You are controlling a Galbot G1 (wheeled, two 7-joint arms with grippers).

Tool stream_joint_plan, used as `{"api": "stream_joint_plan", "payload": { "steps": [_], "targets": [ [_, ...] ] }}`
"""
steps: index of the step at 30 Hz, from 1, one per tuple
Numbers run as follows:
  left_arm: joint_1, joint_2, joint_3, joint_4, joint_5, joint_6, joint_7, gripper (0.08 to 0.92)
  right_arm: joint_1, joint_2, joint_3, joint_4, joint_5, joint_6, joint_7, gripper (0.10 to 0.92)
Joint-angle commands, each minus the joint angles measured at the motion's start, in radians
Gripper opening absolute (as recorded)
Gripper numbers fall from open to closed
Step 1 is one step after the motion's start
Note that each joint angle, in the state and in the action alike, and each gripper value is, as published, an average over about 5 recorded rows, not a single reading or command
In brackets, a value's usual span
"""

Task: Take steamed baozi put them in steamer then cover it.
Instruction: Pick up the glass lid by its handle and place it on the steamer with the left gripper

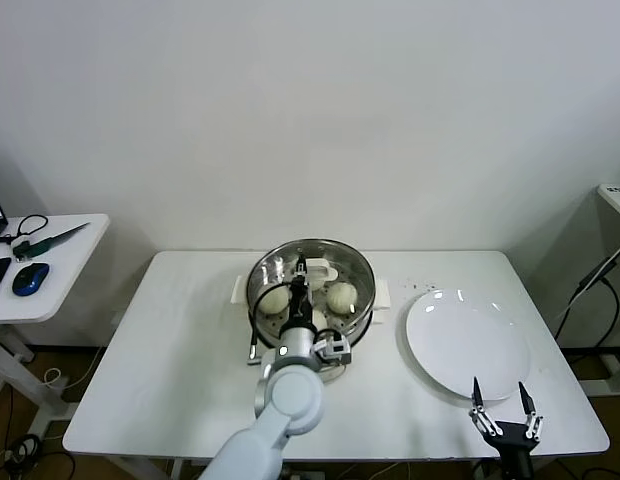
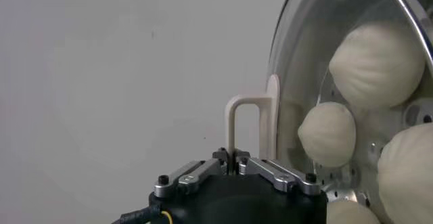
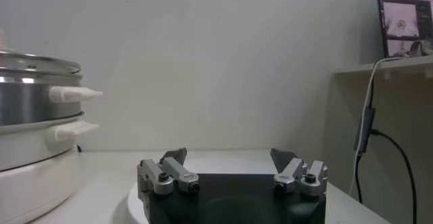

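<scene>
In the head view, the left gripper (image 1: 302, 268) and its arm are hiding part of the steamer (image 1: 355, 262) and the baozi (image 1: 342, 296) beneath it; you cannot count them. In the left wrist view, the cover (image 2: 318, 56) is running off the frame. The steamer (image 3: 27, 144) is cut off in the right wrist view.
</scene>
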Motion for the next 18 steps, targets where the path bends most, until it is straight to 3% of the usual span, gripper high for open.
{"api": "stream_joint_plan", "payload": {
  "steps": [1,18],
  "targets": [
    [-0.005,-0.019,0.011,0.028,0.018,0.006,-0.001,0.139,-0.001,0.001,0.001,-0.003,0.002,0.01,0.001,0.823],
    [0.007,0.015,-0.012,0.024,0.058,-0.027,0.015,0.164,0.0,0.009,-0.005,0.007,0.005,-0.005,-0.002,0.823]
  ]
}}
